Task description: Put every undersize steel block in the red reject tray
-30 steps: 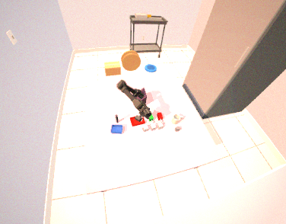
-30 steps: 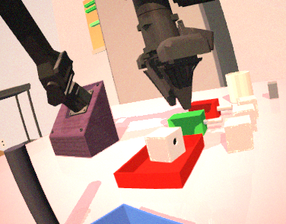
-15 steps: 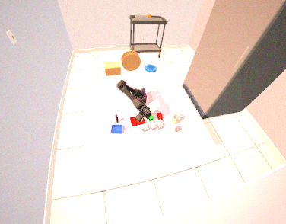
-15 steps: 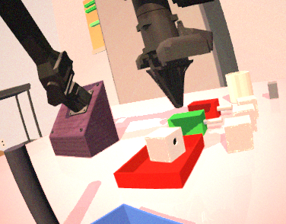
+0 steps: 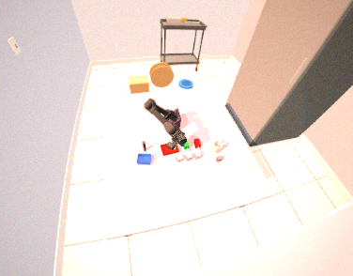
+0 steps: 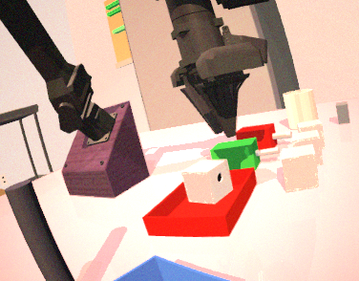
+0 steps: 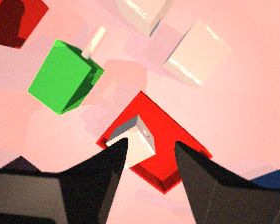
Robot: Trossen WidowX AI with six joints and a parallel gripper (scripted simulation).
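High top, low exterior views share red tray (image 5: 167, 151) (image 6: 185, 226).

Pale block (image 7: 133, 146) in red tray (image 7: 161, 130), green holder (image 7: 53, 80) apart, two pale blocks (image 7: 198, 52) beyond

A pale, pink-tinged tabletop (image 6: 260, 229) carries a red tray (image 6: 183, 226) (image 7: 163, 115) at the exterior view's lower centre, a green gauge holder (image 6: 236, 152) (image 7: 59, 77) just behind, and pale blocks (image 6: 299, 168) (image 7: 198, 52) at right.

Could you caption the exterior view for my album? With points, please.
A pale block (image 6: 202, 183) (image 7: 141, 146) sits in a red tray (image 6: 185, 226) (image 7: 166, 120), green gauge (image 6: 235, 152) (image 7: 61, 77) nearby.
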